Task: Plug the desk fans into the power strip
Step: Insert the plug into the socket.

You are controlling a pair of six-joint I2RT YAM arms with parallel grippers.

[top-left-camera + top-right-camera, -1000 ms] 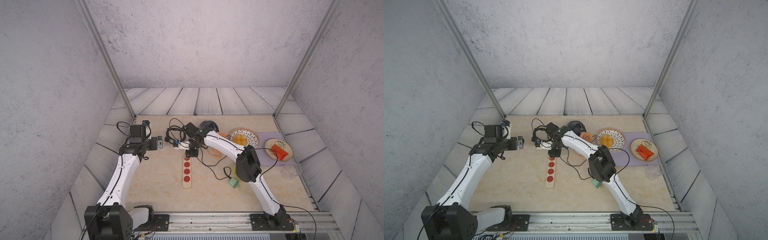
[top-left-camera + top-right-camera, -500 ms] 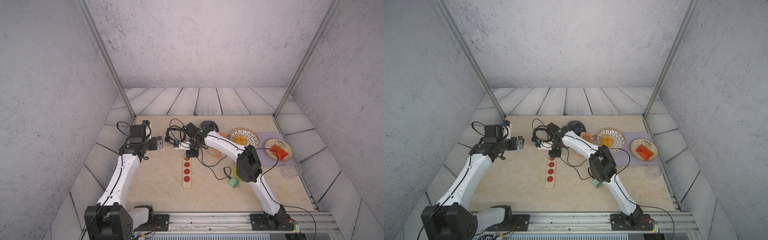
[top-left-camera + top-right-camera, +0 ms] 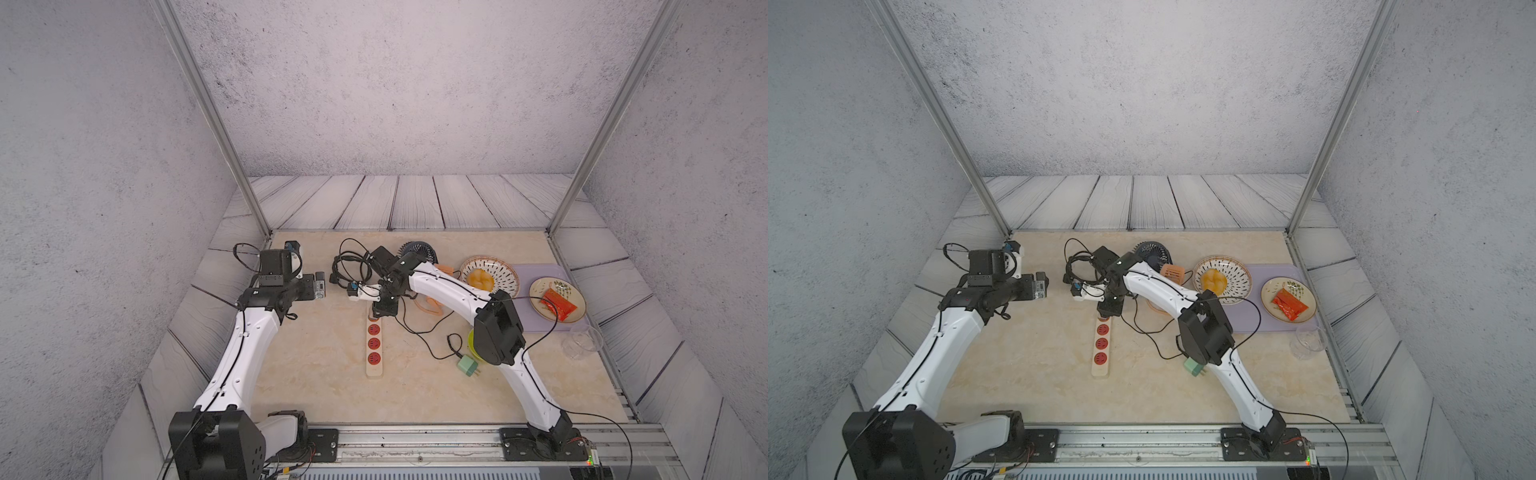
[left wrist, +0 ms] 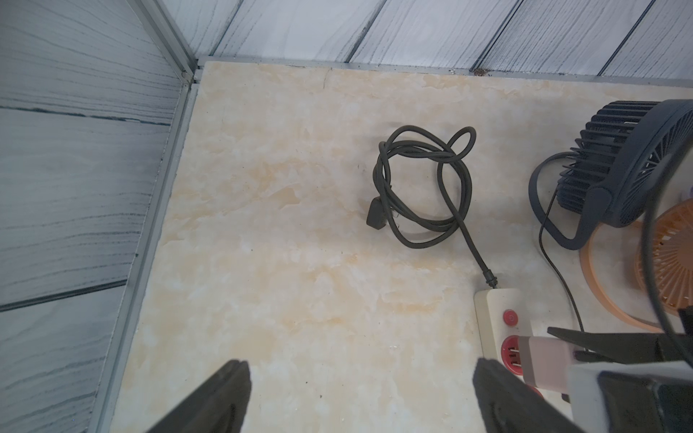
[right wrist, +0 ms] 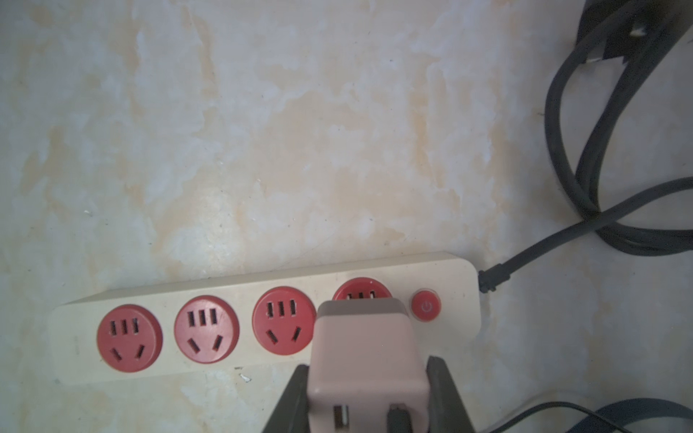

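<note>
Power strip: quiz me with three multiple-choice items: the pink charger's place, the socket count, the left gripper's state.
1. The pink charger is at which power strip socket? A) beside the button B) farthest from the button C) none
2. How many red sockets? A) three B) four C) six
3. The left gripper is: A) shut on a cord B) shut on the charger C) open, empty
Key: 1A, it stands at the socket beside the button; 2B, four in a row; 3C, fingers apart over bare table.
</note>
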